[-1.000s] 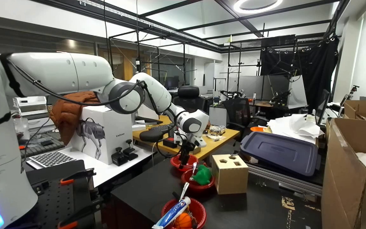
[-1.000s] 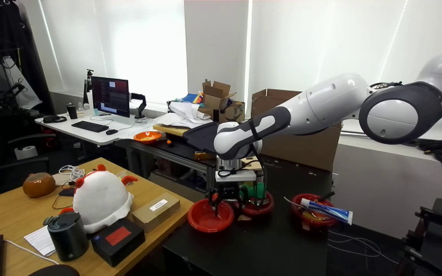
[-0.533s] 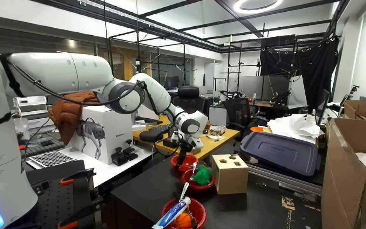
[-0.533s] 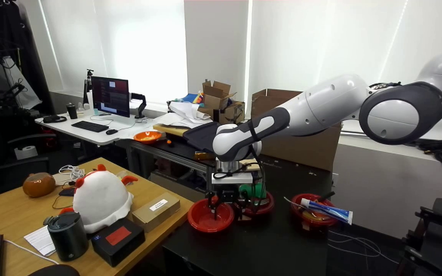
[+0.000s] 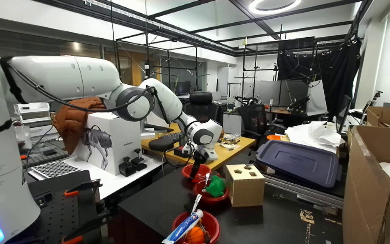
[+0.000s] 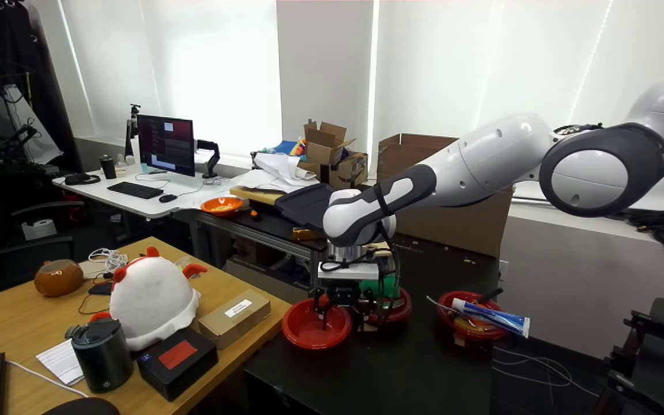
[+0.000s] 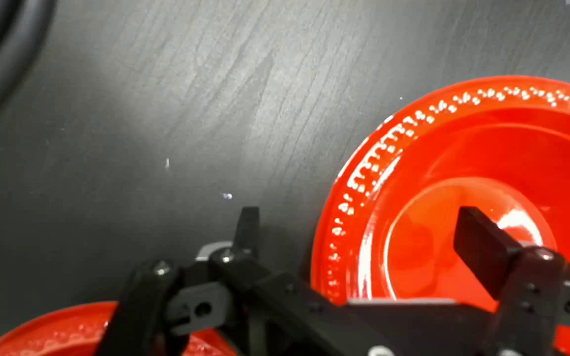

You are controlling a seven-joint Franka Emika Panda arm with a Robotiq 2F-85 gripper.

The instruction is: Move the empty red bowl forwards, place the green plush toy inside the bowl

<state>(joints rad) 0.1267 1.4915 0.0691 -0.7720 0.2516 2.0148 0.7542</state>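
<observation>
Your gripper (image 7: 358,213) hangs low over the rim of the red bowl (image 6: 309,339), with its two fingers spread wide apart. In the wrist view, one finger is above the inside of the bowl. The other is just past the rim, above the black table (image 6: 407,369). So the bowl's rim runs through the gap between them. You cannot tell if a finger touches the bowl.

The red bowl sits flat on the table, close to the edge that is next to the wooden desk (image 6: 15,317).

The green toy (image 5: 216,187) is inside a second bowl (image 5: 210,200), which is red too. The toy is near your gripper but off to the side, where the wooden box (image 5: 245,191) stands. In an exterior view, your gripper hides part of the toy. The second bowl is just beside the red bowl, a bit farther in from the desk edge; you cannot tell if the two touch. The wooden box has holes in its top.

A third bowl (image 5: 212,222), red as well, sits near the opposite edge of the table. It holds an orange ball (image 5: 195,234), and a blue and white tube (image 5: 184,227) lies over its rim.
</observation>
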